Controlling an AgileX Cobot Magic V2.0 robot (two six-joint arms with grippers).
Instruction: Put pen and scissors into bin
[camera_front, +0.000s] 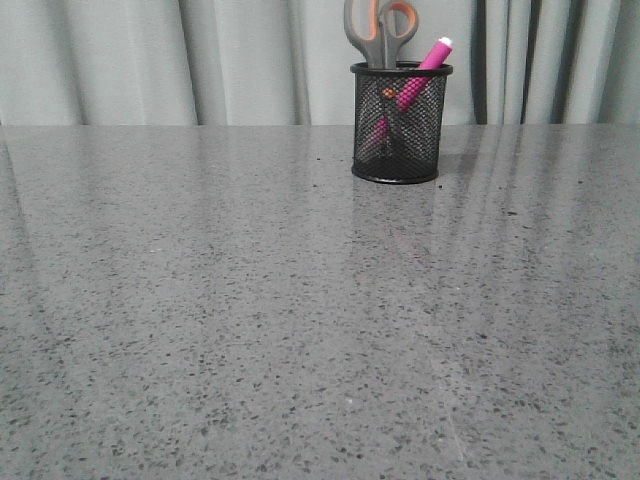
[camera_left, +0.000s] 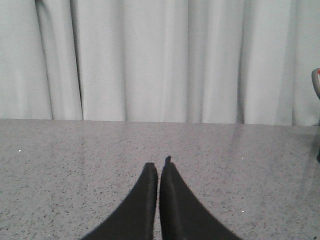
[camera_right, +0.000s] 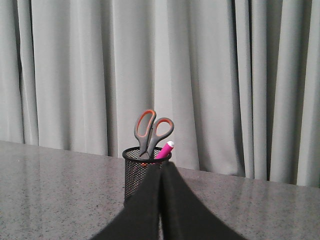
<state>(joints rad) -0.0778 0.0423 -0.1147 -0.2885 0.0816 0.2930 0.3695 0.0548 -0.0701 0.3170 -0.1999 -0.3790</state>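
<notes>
The black mesh bin (camera_front: 399, 125) stands upright at the far middle-right of the grey table. The scissors (camera_front: 380, 30) stand in it, blades down, grey-orange handles sticking out above the rim. The pink pen (camera_front: 428, 62) leans in it, whitish cap up to the right. In the right wrist view the bin (camera_right: 136, 175), scissors (camera_right: 151, 130) and pen (camera_right: 164, 150) show just behind my right gripper (camera_right: 161, 167), which is shut and empty. My left gripper (camera_left: 159, 167) is shut and empty over bare table. Neither gripper shows in the front view.
Grey-white curtains (camera_front: 150, 60) hang behind the table's far edge (camera_front: 200, 126). The speckled grey tabletop (camera_front: 300, 330) spreads in front of the bin. A sliver of the scissors' handle (camera_left: 316, 80) shows at the edge of the left wrist view.
</notes>
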